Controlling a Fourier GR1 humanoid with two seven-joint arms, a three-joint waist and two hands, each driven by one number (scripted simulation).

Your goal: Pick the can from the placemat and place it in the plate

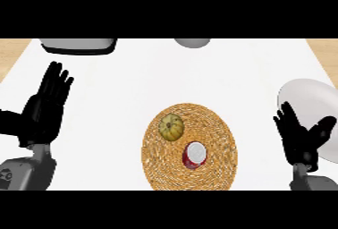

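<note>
A red can with a white top [194,154] stands on the round woven placemat [218,134] in the middle of the counter, toward its front. A white plate [310,100] lies at the right edge. My right hand [300,136] is open with fingers up, between the placemat and the plate, overlapping the plate's near left rim and well to the right of the can. At the far left, my left hand [45,107] is held open, fingers up, away from the mat.
A yellow-green round squash-like object [171,126] sits on the placemat just behind and left of the can. A grey appliance [78,44] stands at the back left, and a grey rounded object [192,42] at the back centre. Wood shows beyond both counter sides.
</note>
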